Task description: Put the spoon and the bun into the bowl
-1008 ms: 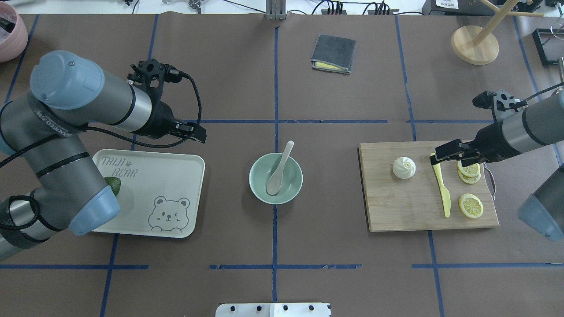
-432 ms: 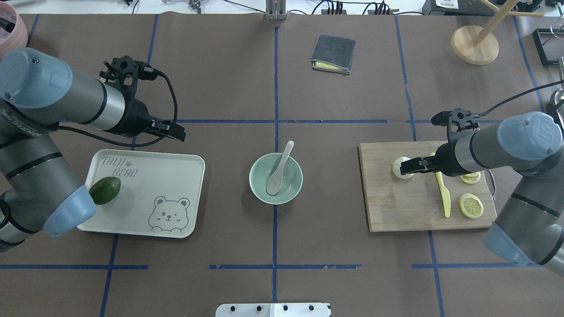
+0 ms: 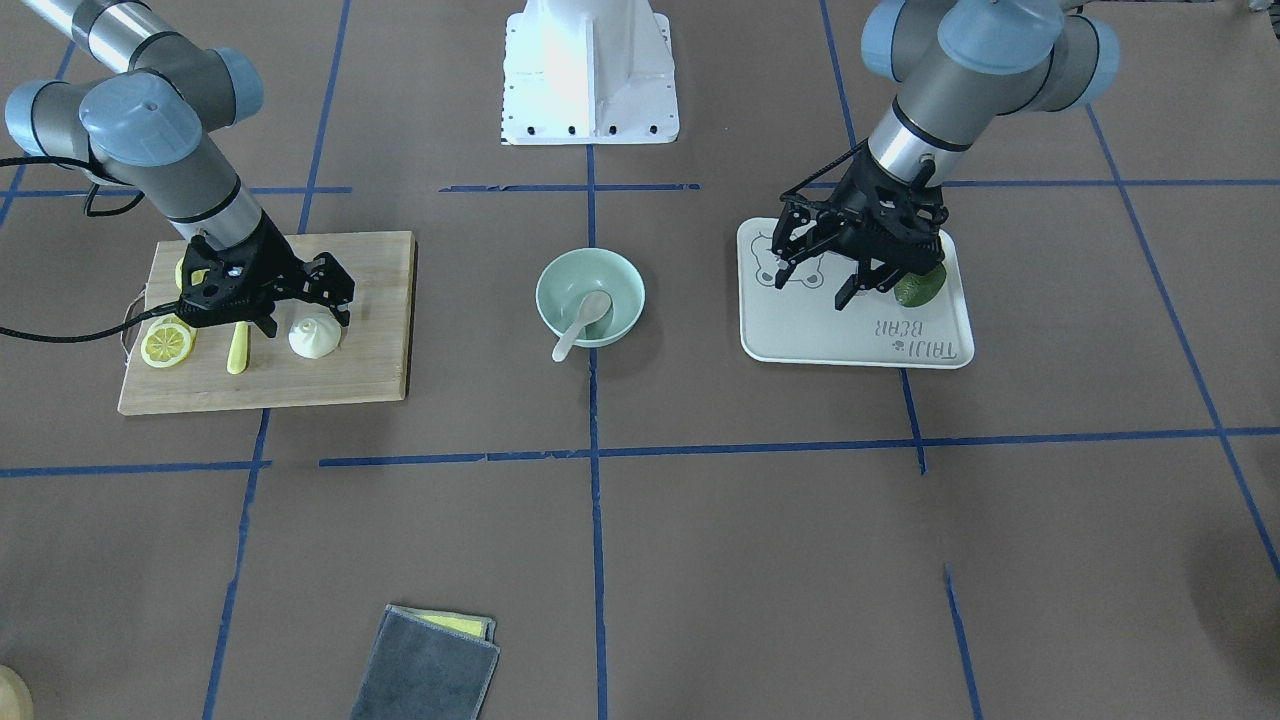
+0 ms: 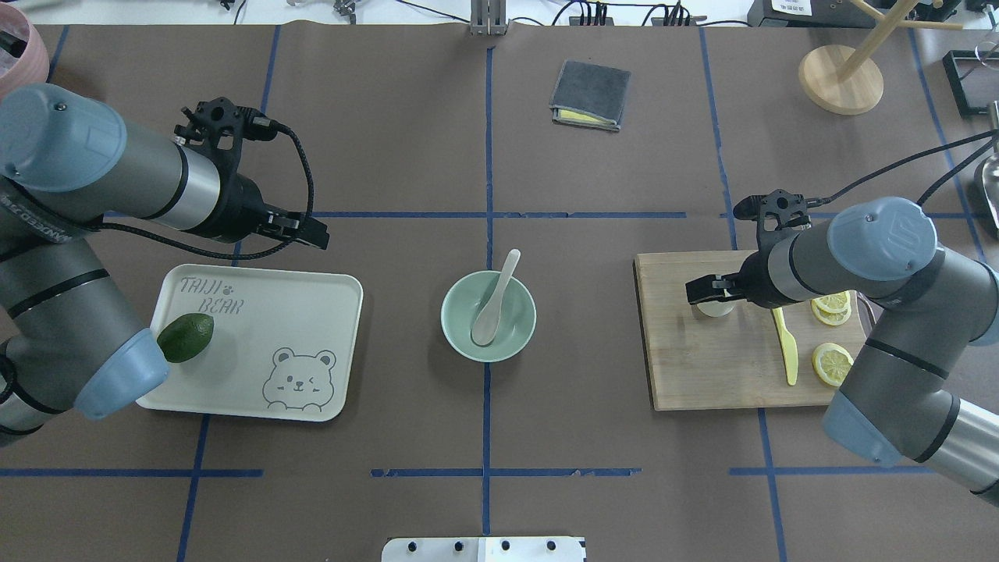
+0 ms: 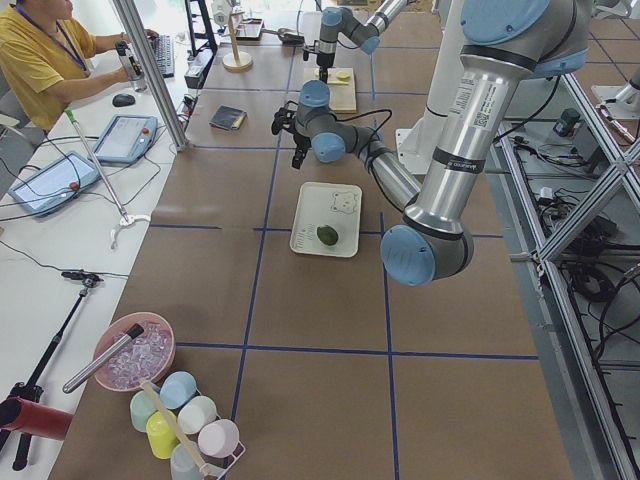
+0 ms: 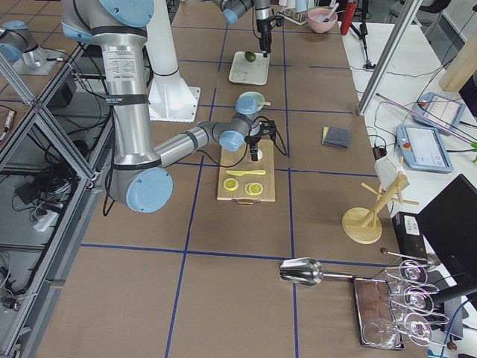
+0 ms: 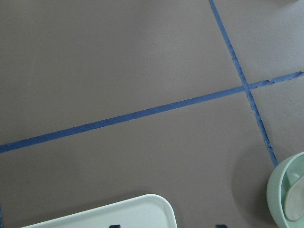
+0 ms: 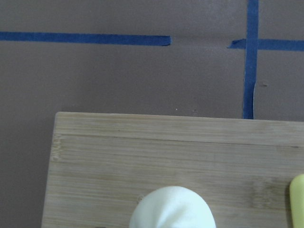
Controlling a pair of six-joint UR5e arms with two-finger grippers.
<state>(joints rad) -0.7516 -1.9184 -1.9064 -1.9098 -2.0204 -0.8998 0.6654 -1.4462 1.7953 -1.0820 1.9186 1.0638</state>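
The left gripper (image 4: pixel 314 232) hangs spread and empty over the table (image 4: pixel 406 156), just past the bear tray (image 4: pixel 328 290) and well apart from the task's things, so it poses little risk. In the middle, the spoon (image 4: pixel 495 304) already lies in the mint-green bowl (image 4: pixel 450 320), scoop down, with its handle jutting over the far rim. On the wooden cutting board (image 4: pixel 702 367) the bun (image 3: pixel 314 338) sits between the parted fingers of the right gripper (image 3: pixel 306 320), not yet pinched. The bun looks round and sloped, so an off-centre or high pinch could squirt it out, perhaps toward the yellow knife (image 4: pixel 787 347). Later, a low pass over the bowl could clip the spoon's handle and tip it out.
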